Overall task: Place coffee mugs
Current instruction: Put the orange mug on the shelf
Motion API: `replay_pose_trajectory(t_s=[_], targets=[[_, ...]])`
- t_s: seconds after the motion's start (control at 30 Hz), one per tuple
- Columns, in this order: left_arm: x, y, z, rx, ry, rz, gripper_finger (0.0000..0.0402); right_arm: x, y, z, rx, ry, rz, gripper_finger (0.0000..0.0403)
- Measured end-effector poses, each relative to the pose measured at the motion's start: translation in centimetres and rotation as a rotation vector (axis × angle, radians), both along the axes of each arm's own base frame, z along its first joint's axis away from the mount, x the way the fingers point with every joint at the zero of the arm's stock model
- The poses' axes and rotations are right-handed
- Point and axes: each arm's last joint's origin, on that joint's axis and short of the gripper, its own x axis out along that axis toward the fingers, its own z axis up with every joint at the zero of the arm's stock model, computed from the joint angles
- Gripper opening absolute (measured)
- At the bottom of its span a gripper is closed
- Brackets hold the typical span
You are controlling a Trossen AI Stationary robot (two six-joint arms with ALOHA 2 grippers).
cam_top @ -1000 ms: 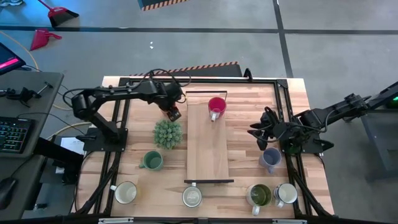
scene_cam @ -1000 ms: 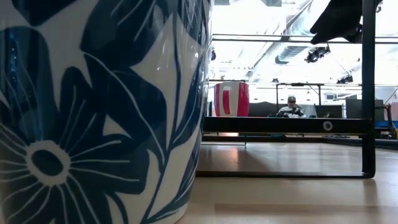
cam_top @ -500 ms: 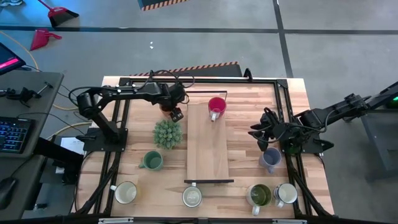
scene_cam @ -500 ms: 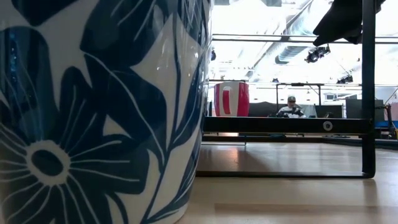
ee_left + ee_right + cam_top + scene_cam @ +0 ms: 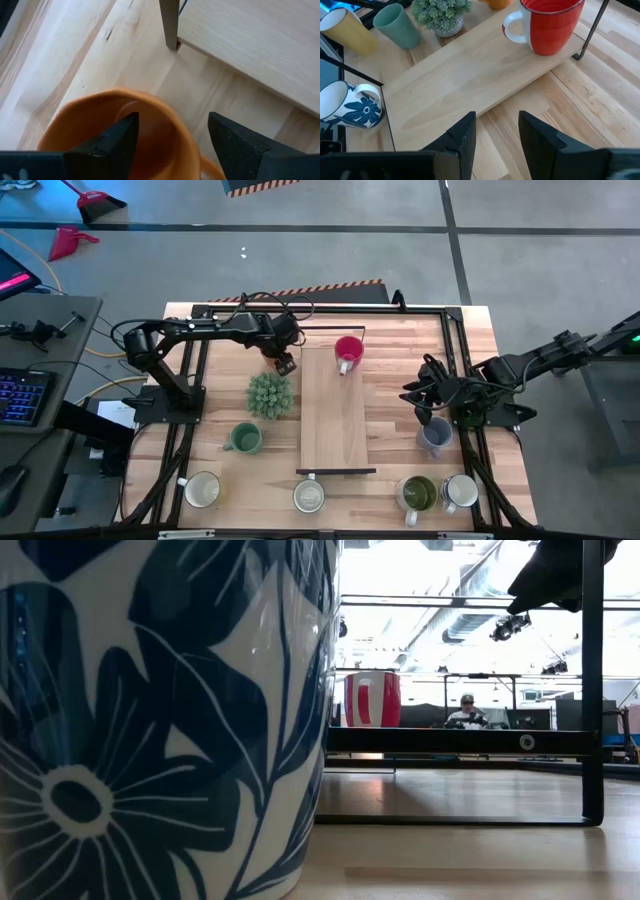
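Orange ceramic mug (image 5: 117, 135) near the worktop's far edge, beside the raised wooden shelf (image 5: 333, 412), now sits between the left claw's (image 5: 172, 132) wide-spread fingers after the arm crept inward: a grasp looks imminent. Right claw (image 5: 428, 402) hangs open, unmoved, above the lavender mug (image 5: 434, 436).

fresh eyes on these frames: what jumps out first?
The low view is nearly filled by a white mug with blue flowers right at the lens. From above, a lone red mug stands at the far end of the raised wooden shelf in the table's middle. The left gripper hangs open over an orange mug beside the shelf's far corner, while the right gripper sits open above a lavender mug.
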Motion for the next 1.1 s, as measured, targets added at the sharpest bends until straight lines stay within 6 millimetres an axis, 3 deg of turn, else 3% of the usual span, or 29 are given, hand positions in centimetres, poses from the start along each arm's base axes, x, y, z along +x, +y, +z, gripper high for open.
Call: replay_pose_trajectory(t_s=[0.27, 0.53, 0.87, 1.1], targets=[[-0.1, 0.0, -0.1, 0.003, 0.018, -0.023, 0.0158, 0.0, 0.0, 0.1, 0.003, -0.006, 0.0, 0.0126], [-0.2, 0.0, -0.1, 0.016, 0.028, -0.024, 0.0016, 0.1, 0.1, 0.1, 0.011, -0.01, 0.006, 0.0126], [-0.9, 0.0, 1.0, 0.041, 0.028, -0.009, 0.0006, 0.1, 0.1, 0.1, 0.011, -0.008, 0.009, 0.0126], [-1.7, -0.2, 6.4, 0.095, 0.063, -0.051, 0.0006, 0.1, 0.1, 0.1, 0.01, -0.008, 0.009, 0.0126]])
